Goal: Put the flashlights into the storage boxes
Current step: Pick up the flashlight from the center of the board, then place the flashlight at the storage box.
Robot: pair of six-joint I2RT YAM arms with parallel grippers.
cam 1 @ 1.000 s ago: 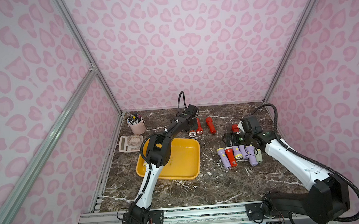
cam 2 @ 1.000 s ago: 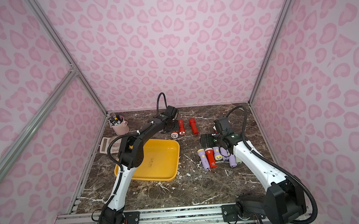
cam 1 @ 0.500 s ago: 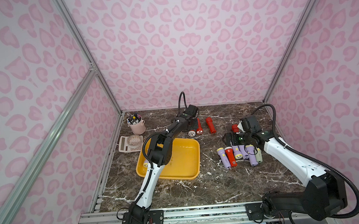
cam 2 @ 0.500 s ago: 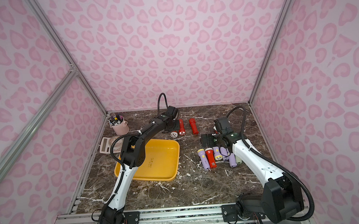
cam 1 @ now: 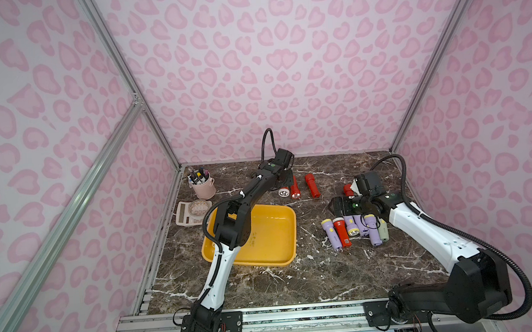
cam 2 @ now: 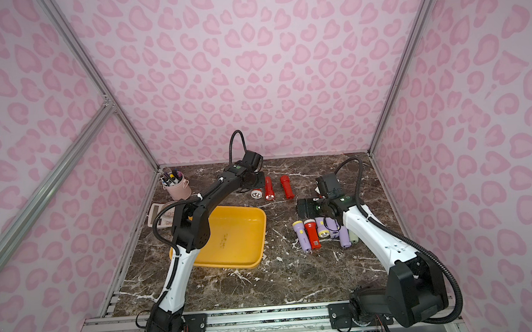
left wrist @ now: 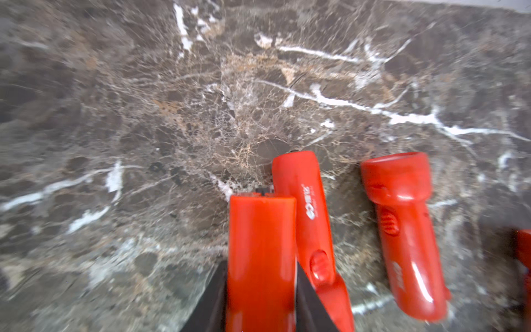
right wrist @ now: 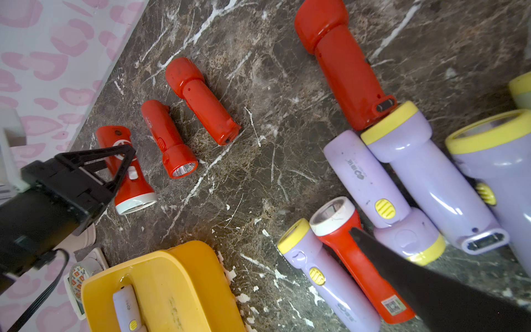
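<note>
Checking the left pincer (left wrist: 260, 276), I see its jaws have just come together on the handle of a red flashlight (left wrist: 261, 230); a second ago they stood slightly apart. The flashlight is already a little way off the desk (cam 1: 297, 278). A second red flashlight (left wrist: 311, 218) lies just beside the pincer, on the side nearer the right arm, with a third (left wrist: 402, 230) beyond it. With the grip made, the carry should come next. The yellow tray (cam 1: 275, 235) lies back from the pincer toward its arm's base, with one pale flashlight (right wrist: 126, 307) in it already. The right pincer (cam 1: 336, 205) hangs wide open and empty over the bunch of lilac and red flashlights (cam 1: 354, 231).
</note>
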